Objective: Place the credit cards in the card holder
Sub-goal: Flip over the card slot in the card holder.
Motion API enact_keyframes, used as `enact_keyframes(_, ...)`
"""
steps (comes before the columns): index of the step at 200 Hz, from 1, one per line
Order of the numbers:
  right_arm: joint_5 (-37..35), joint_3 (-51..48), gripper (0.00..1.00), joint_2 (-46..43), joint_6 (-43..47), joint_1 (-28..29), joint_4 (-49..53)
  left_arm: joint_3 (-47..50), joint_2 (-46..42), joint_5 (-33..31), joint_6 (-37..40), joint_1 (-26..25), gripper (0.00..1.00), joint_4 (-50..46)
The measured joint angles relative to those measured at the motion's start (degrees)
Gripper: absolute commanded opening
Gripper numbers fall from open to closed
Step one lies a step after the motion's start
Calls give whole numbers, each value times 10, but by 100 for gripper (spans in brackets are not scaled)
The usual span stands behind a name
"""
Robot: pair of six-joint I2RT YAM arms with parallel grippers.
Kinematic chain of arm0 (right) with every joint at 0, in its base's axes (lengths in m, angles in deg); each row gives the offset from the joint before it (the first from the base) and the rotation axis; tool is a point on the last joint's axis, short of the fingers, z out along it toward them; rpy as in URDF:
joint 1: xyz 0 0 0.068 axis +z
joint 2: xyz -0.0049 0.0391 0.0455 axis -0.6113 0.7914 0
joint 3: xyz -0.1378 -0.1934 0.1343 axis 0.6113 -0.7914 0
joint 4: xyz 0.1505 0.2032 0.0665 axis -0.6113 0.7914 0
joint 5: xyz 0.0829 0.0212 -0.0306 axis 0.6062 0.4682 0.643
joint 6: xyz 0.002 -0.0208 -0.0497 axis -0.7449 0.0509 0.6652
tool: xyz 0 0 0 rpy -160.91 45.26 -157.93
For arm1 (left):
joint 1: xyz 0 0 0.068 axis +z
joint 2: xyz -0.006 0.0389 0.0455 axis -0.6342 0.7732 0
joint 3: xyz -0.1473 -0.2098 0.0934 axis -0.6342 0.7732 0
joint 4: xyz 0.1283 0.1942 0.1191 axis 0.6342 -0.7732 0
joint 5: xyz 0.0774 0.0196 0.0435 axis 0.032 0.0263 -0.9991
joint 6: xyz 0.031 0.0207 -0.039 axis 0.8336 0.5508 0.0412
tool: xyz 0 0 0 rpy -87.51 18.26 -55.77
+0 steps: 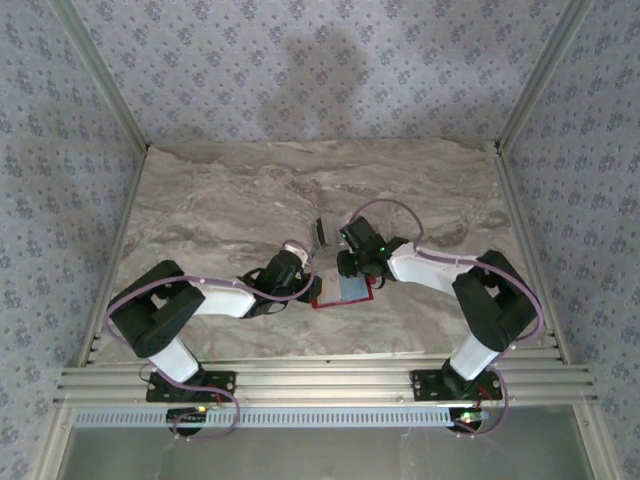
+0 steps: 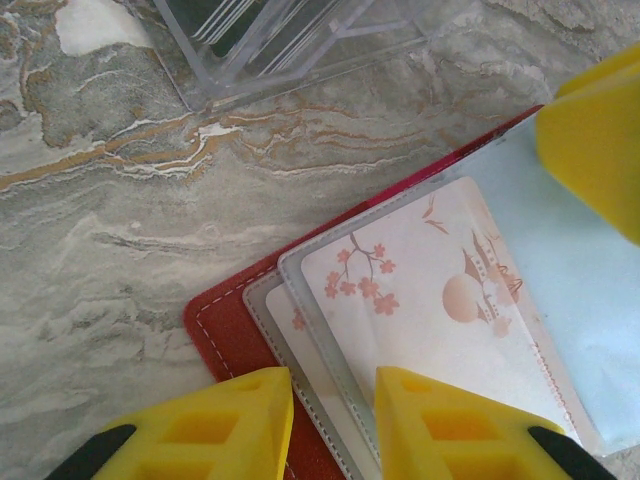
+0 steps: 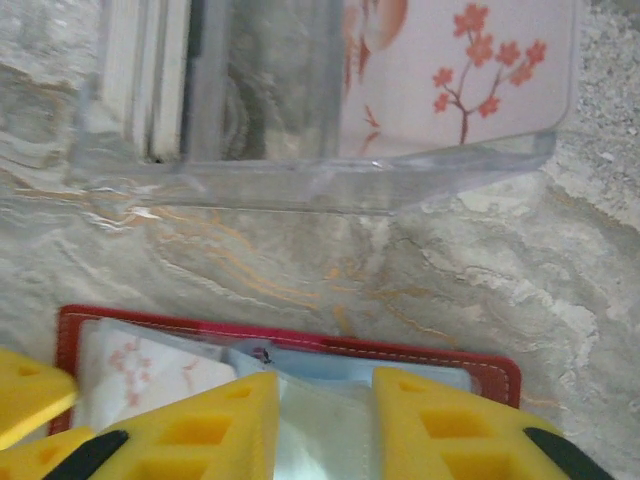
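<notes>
The card holder [image 1: 341,292] is a small flat red wallet with pale stitching along its edge, lying open and flat on the marble tabletop, near the front middle. Its inside faces up, showing pale grey-blue clear pockets [image 2: 590,330]. One pocket holds a credit card [image 2: 430,300], pale pinkish-beige, printed with cherry blossom, a round sun and a pagoda; it sits slightly askew to the wallet's edge. A second pale card [image 2: 296,325] peeks out beneath it, only a strip showing. Just beyond the wallet, apart from it, more cards stand on edge in a clear plastic box [image 3: 330,180]: a thin stack [image 3: 140,70] at one end and one blossom-printed card [image 3: 470,70] leaning at the other.
</notes>
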Motion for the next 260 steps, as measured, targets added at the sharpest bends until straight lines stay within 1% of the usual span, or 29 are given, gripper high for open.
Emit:
enact_keyframes(37,19,-9,34,-16,0,1,-5,0,0,0,0,0,30,0)
enact_keyframes(56,17,-10,34,-18,0,5,-2,0,0,0,0,0,30,0)
enact_keyframes(100,3,-14,34,-23,0,38,4,0,0,0,0,0,29,0)
enact_keyframes(123,6,-21,38,-25,-2,50,3,0,0,0,0,0,30,0)
enact_keyframes(142,13,-34,45,-28,-6,54,-1,0,0,0,0,0,30,0)
enact_keyframes(169,36,-57,52,-36,-13,55,-13,0,0,2,0,0,30,1)
enact_keyframes(184,54,-69,54,-42,-16,53,-25,0,0,2,0,0,30,1)
enact_keyframes(205,83,-82,55,-56,-18,51,-43,0,0,5,0,2,30,1)
enact_keyframes(232,114,-95,53,-75,-22,46,-65,0,0,7,0,3,30,2)
enact_keyframes(248,124,-102,49,-85,-26,38,-74,0,0,7,0,3,30,2)
enact_keyframes(260,128,-105,43,-90,-31,34,-78,0,0,9,-1,4,30,2)
